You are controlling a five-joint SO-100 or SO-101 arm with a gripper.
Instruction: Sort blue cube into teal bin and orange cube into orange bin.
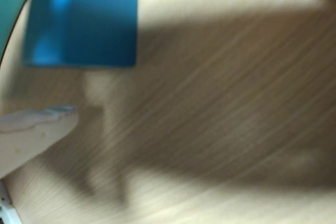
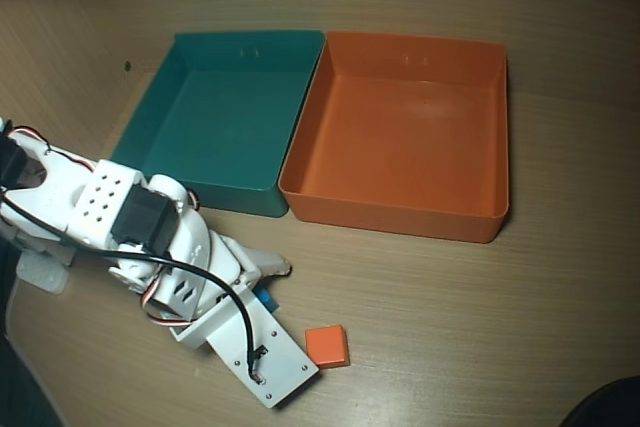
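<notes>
- The blue cube (image 1: 81, 22) sits on the bench (image 2: 450, 317), mostly hidden under the arm (image 2: 150, 237) in the overhead view.
- One of the fingers (image 1: 37, 129) shows near it; the fingers are apart.
- The orange cube (image 2: 328, 346) lies just beside the arm.
- Teal bin (image 2: 150, 112) and orange bin (image 2: 495, 137) touch, side by side.

Overhead view: fixed camera looking straight down on the worktop (image 2: 450, 307), wide enough to take in both bins and the arm. Wrist view: very close, blurred, facing down at the worktop. Both share the blue cube (image 1: 84, 22) (image 2: 266, 299).
</notes>
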